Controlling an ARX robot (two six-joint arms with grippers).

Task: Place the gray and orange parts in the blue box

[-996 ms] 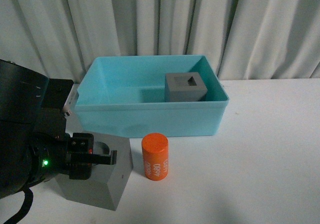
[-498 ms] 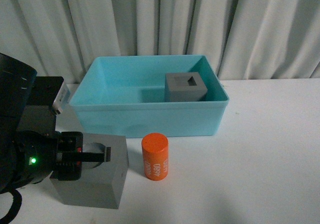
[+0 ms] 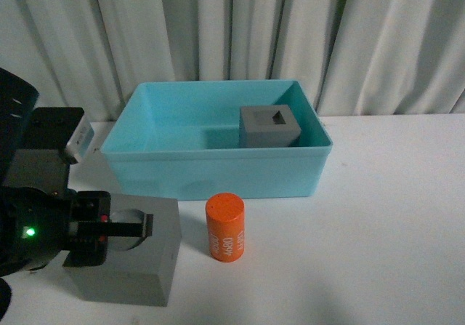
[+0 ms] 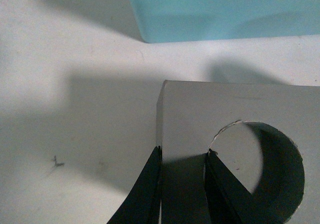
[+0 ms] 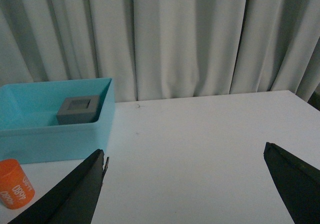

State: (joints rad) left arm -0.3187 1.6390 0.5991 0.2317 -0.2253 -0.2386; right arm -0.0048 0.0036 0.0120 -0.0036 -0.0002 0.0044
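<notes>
My left gripper [image 3: 145, 225] is shut on the gray cube with the round recess [image 3: 138, 267], at the table's front left. One finger is on the cube's outer wall and the other is inside the recess [image 4: 184, 151]. The orange cylinder [image 3: 225, 228] with white lettering stands upright just right of that cube, in front of the blue box [image 3: 218, 172]. The gray cube with the square recess [image 3: 269, 126] rests inside the box at its back right. My right gripper [image 5: 185, 151] is open over bare table, holding nothing, with the box [image 5: 50, 139] and cylinder [image 5: 14, 190] off to one side.
White curtains [image 3: 290, 34] hang close behind the box. The white tabletop [image 3: 392, 223] stretches to the right of the box and cylinder.
My left arm has shifted to the left with the gray cube in its grip, widening the gap to the orange cylinder. Box, cylinder and the other cube have not moved.
</notes>
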